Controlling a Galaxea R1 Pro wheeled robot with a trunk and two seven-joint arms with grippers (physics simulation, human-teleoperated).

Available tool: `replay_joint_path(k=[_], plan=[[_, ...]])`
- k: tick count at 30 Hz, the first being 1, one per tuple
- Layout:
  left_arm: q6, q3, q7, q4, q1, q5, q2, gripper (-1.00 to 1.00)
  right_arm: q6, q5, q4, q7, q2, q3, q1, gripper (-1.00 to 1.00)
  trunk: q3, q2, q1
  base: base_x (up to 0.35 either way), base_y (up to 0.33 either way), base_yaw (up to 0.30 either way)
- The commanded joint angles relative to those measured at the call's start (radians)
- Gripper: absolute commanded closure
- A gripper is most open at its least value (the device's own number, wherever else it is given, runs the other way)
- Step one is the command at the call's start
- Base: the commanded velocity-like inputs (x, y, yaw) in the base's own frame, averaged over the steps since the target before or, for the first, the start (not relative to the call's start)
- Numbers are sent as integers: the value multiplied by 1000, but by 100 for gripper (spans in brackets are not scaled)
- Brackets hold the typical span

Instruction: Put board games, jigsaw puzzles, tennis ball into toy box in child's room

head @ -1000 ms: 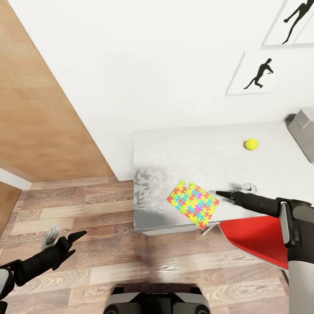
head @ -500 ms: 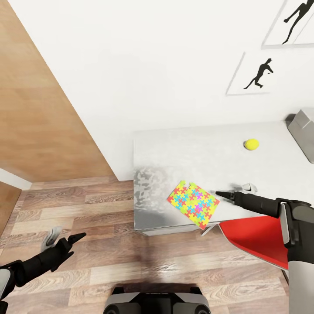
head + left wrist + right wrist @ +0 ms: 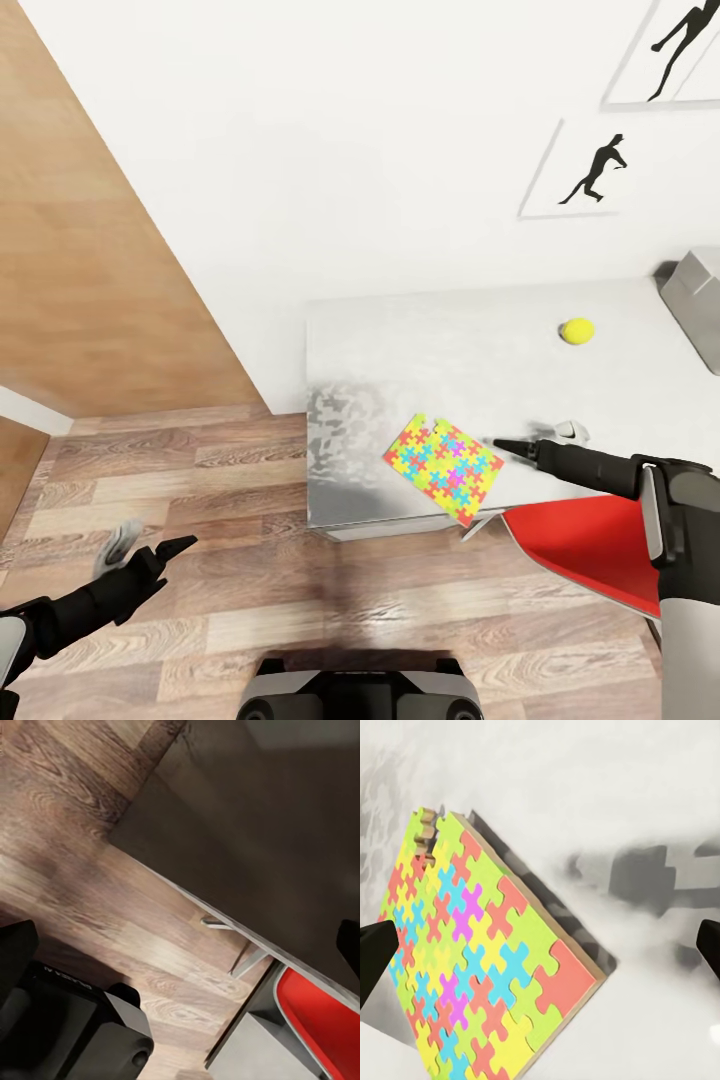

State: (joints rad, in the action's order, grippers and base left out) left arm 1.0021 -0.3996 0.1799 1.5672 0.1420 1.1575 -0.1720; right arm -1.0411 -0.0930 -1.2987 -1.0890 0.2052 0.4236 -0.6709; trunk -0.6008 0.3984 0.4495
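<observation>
The right gripper (image 3: pixel 545 440), jaws apart, hovers at the jigsaw puzzle's (image 3: pixel 444 468) 3 o'clock edge on the table (image 3: pixel 400 350). Picking it up comes next: lower and straddle that edge. The left gripper (image 3: pixel 150 545) hangs open over the floor.

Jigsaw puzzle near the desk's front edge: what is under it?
The jigsaw puzzle lies flat on the light-grey table; the right wrist view shows a thin brown backing edge and shadow beneath it. Whatever the sheet covers is hidden. One corner seems to overhang the table's front edge, just left of the red chair.
</observation>
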Motion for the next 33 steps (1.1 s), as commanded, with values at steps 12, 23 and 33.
replay_joint_path(k=[12,23,33], plan=[[4,-2,9,1,1,9,-1,-100,-6,-10,-1,-9,-2,1,-1,-100,-1,2,1,0,170,0],[4,-2,9,0,2,8,-1,-100,-6,-10,-1,-9,-5,1,-1,-100,-1,2,1,0,155,0],[4,-2,9,0,2,8,0,-100,-6,-10,-1,-10,-3,1,-1,-100,-1,2,1,0,25,0]])
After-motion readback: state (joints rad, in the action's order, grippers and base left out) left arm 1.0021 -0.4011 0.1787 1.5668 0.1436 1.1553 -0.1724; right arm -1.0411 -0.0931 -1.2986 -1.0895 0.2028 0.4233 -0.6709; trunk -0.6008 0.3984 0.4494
